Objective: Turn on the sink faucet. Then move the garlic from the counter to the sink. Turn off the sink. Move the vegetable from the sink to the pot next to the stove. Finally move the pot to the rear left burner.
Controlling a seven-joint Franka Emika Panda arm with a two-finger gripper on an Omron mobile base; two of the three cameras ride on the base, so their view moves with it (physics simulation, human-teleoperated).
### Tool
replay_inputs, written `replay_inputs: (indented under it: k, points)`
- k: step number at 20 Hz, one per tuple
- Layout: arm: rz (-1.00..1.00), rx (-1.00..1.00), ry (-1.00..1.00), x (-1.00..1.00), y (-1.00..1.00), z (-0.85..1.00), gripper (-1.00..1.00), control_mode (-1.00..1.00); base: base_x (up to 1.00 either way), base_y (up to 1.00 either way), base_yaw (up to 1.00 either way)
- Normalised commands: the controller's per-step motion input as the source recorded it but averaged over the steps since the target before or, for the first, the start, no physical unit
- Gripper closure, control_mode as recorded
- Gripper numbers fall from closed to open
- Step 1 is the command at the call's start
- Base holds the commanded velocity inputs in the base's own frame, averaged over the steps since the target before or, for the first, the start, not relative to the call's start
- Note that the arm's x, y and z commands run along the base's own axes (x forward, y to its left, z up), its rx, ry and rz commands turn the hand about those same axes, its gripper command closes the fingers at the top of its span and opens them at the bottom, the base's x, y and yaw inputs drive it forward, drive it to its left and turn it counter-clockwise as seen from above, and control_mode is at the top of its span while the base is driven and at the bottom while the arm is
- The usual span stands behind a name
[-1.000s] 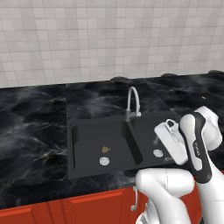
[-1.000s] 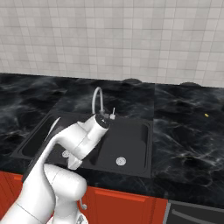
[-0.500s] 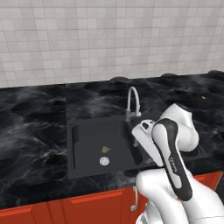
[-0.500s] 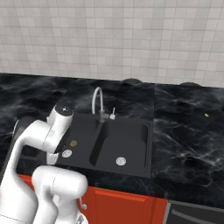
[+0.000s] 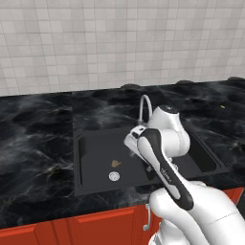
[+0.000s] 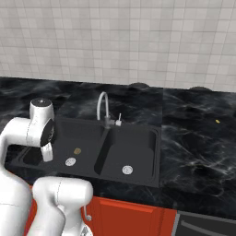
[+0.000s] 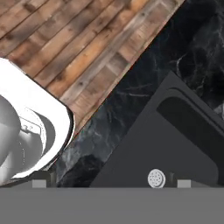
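Black marble counter (image 5: 38, 139), white tiled wall (image 5: 95, 43), wood floor (image 7: 65, 39), tool (image 7: 107, 183) tips apart.

Arm folded low, hand (image 6: 46, 152) pointing down, fingers apart.

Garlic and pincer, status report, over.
Pincer open, empty, above the sink's front edge. Garlic in the left bowl, beside the drain, not held. Faucet stands behind, nothing blocking the garlic.
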Motion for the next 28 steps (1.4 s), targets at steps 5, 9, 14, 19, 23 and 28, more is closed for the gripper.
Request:
replay_inputs:
  k: [5,9,14,19,23,28]
  points:
    - [0.23,-0.14,0.00,0.59,0.07,0.04,-1.00,-1.00,0.00,0.00,0.00]
    - [0.25,-0.07,0.00,0.61,0.02,-0.02,-1.00,-1.00,0.00,0.00,0.00]
    - [0.19,-0.06,0.00,0.57,0.01,-0.22,-1.00,-1.00,0.00,0.00,0.00]
    - [0.09,-0.05,0.01,0.39,0.00,-0.36,-1.00,-1.00,0.00,0.00,0.00]
    - [0.06,-0.07,0.00,0.26,0.00,-0.39,-1.00,-1.00,0.00,0.00,0.00]
    - [0.02,-0.09,0.00,0.27,0.00,-0.38,-1.00,-1.00,0.00,0.00,0.00]
